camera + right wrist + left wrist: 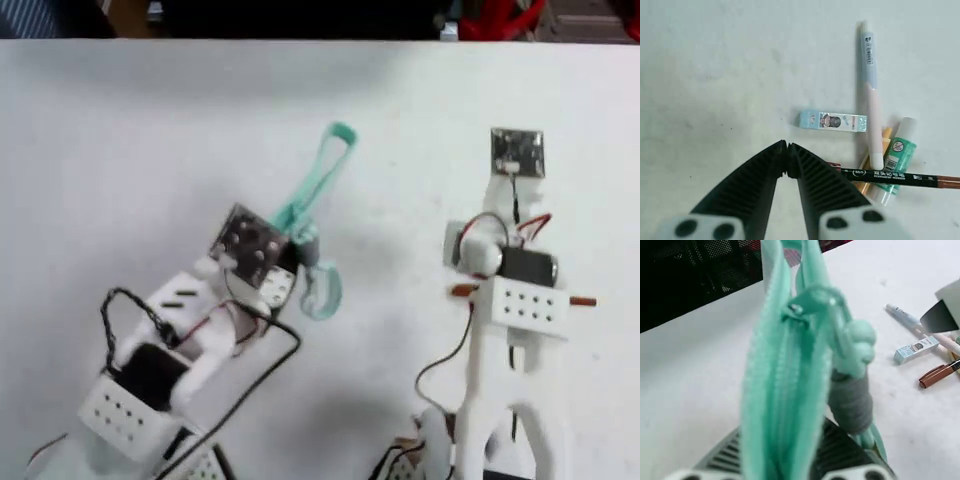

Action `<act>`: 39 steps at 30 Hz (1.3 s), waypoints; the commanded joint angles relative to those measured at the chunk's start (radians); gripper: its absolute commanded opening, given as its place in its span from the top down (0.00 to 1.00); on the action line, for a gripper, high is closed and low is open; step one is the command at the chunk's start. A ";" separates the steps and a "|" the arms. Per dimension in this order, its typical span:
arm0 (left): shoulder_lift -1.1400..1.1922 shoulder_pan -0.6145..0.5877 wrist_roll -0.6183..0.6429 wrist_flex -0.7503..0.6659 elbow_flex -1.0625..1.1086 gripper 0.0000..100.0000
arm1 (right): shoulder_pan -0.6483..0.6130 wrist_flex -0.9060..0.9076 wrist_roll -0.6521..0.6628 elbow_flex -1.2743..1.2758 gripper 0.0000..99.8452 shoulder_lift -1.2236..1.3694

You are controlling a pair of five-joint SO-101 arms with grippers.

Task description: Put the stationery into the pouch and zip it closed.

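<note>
Two grippers: left gripper point(292, 248) held the pouch point(318, 185) mid-frame, right gripper point(786, 159) shut, empty, near the pens point(871, 100). The pouch's narrow mouth might block them.

Your left gripper point(292, 243) holds the pouch point(318, 185), which stretches from it toward the far edge of the table point(130, 130); well to its right, below your right gripper point(787, 159), the stationery point(915, 349) lies clustered; the small box point(832, 120) lies beside the long pen point(870, 95); the marker point(900, 176) crosses over the tube point(900, 155), one end just beside that gripper's tips.
</note>
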 commanded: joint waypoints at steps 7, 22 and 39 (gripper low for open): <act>0.002 -0.053 0.012 -0.098 0.043 0.98 | -0.008 -0.102 -0.014 0.063 0.98 -0.015; 0.001 -0.082 0.012 -0.100 0.049 0.98 | -0.094 -0.285 -0.009 0.209 0.98 -0.010; 0.001 -0.082 0.011 -0.094 0.051 0.98 | -0.124 -0.289 -0.008 0.239 0.98 -0.013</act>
